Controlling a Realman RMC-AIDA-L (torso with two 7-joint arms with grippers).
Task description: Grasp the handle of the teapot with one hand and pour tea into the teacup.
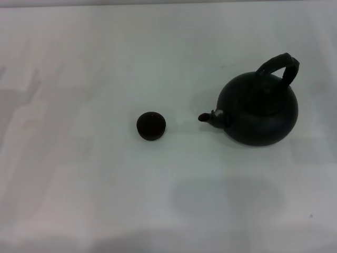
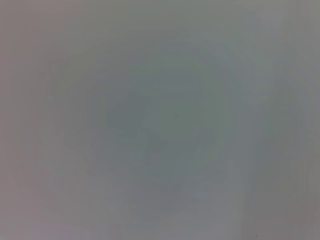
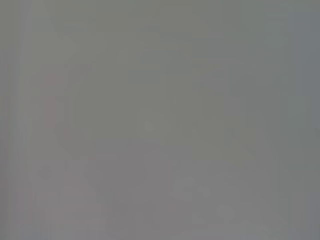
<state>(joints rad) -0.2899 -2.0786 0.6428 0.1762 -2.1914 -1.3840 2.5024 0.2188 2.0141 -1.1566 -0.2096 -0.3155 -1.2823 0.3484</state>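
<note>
Your round matte-black teapot (image 1: 259, 112) aims its spout at the tiny dark teacup (image 1: 151, 126) on the white desk (image 1: 79, 174), arched handle (image 1: 279, 67) free; neither tool shows, so I cannot tell their state.

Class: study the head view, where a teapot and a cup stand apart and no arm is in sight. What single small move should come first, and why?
Probably bring the right end effector, not yet in view, over the thick black arched handle. The round matte-black teapot stands untouched on the robot's right, spout toward the tiny dark handleless teacup, which sits apart from it.
</note>
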